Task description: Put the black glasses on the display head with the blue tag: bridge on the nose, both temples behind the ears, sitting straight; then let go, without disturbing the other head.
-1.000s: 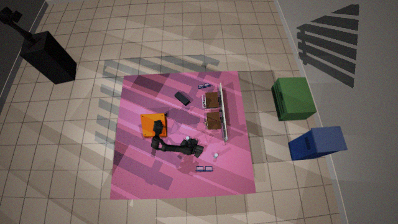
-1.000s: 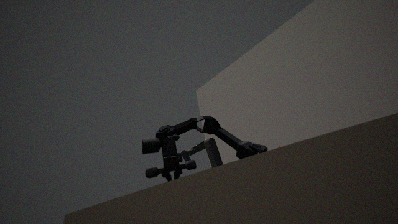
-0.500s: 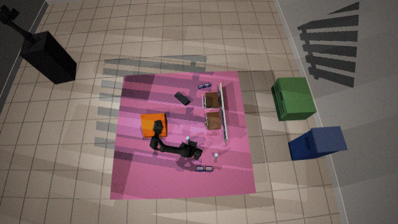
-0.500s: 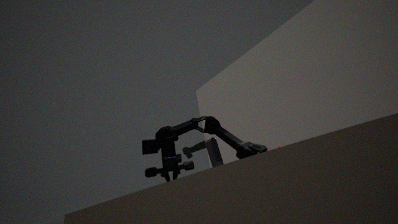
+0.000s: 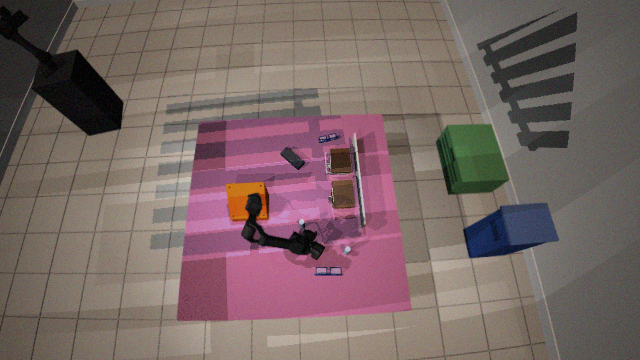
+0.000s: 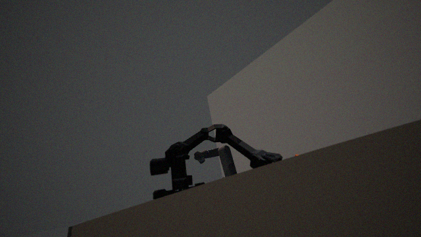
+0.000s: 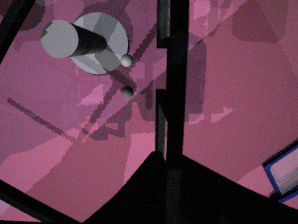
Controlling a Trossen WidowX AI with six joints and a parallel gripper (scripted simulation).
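Observation:
The black glasses (image 7: 176, 70) are seen nearly edge-on in the wrist view, as a dark upright bar with pale lens edges and two small nose pads to its left. My gripper (image 5: 312, 243) is shut on them above the pink mat, well away from the heads. Its fingertips are hard to make out. Two display heads, an upper one (image 5: 341, 160) and a lower one (image 5: 343, 194), show from above as brown blocks. A thin pale frame surrounds the front of the upper one. The blue tag cannot be made out, so I cannot tell which head bears it.
A long pale-edged panel (image 5: 359, 180) stands behind the heads. Blue-rimmed glasses (image 5: 325, 271) (image 7: 285, 175) lie near the gripper, and another blue pair (image 5: 328, 137) lies beyond the upper head. White posts (image 5: 301, 222) (image 5: 347, 250) flank the gripper. A dark case (image 5: 292, 158) lies farther off.

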